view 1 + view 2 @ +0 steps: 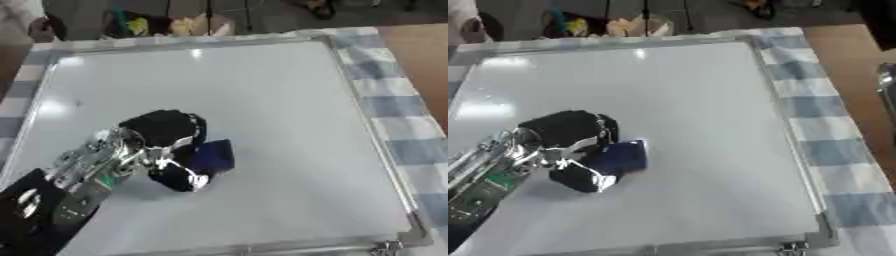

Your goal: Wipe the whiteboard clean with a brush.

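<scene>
Nearest me, my black left hand [166,135] curls around the dark blue block-shaped brush [213,155], pressing it flat for wiping the white metal-framed whiteboard [262,100].

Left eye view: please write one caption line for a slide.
Left robot hand holds a dark blue brush on the whiteboard.
</scene>
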### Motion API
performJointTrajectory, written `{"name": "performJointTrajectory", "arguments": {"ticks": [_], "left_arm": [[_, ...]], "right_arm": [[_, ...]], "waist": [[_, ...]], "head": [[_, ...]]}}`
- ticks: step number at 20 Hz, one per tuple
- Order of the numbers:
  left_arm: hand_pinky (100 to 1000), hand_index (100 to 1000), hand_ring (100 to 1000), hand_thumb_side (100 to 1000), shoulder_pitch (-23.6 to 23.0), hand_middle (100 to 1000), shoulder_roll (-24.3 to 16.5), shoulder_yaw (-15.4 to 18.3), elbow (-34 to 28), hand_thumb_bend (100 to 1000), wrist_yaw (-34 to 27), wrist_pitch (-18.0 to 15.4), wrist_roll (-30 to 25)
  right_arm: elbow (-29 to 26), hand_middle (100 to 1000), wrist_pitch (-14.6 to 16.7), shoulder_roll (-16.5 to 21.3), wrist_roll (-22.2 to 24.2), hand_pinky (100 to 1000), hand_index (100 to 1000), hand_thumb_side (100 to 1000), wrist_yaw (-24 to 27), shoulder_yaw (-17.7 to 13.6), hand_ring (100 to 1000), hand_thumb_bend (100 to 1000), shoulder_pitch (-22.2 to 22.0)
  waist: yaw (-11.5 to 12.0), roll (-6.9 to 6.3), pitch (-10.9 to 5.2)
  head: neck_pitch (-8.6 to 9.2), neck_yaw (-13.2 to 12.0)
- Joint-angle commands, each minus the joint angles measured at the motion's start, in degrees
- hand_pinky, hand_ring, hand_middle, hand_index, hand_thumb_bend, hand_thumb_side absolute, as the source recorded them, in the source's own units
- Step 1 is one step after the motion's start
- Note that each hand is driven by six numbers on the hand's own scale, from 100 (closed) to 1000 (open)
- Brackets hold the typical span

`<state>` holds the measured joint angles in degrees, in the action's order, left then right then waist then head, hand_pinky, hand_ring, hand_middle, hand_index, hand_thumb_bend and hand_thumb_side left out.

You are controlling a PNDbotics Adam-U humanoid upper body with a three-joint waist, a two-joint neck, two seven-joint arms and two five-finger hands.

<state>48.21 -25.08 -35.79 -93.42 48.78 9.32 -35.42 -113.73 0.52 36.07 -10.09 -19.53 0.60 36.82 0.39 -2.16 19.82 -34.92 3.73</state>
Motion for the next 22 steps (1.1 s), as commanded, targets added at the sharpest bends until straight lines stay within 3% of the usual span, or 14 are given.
{"name": "performJointTrajectory", "arguments": {"ticks": [1,13,22], "left_arm": [[521,160,691,516,0.6,682,0.0,0.3,-0.1,194,0.2,0.1,0.4],[515,159,692,504,0.9,684,0.1,0.0,0.0,243,0.8,-0.2,0.3],[495,157,671,487,1.0,635,0.6,-0.1,0.6,204,2.1,-0.8,1.0]], "right_arm": [[-0.9,781,0.1,1.2,0.2,817,854,1000,0.4,-0.2,845,110,1.0],[-0.9,778,0.1,1.2,0.4,818,854,1000,0.7,-0.1,845,108,1.1],[-0.9,778,0.3,1.2,0.4,819,854,1000,1.3,-0.2,845,105,0.9]], "waist": [[-0.1,0.17,-0.9],[-0.1,0.14,-0.85],[-0.3,0.11,-0.89]], "head": [[0.6,0.2],[0.66,0.3],[0.94,0.4]]}}
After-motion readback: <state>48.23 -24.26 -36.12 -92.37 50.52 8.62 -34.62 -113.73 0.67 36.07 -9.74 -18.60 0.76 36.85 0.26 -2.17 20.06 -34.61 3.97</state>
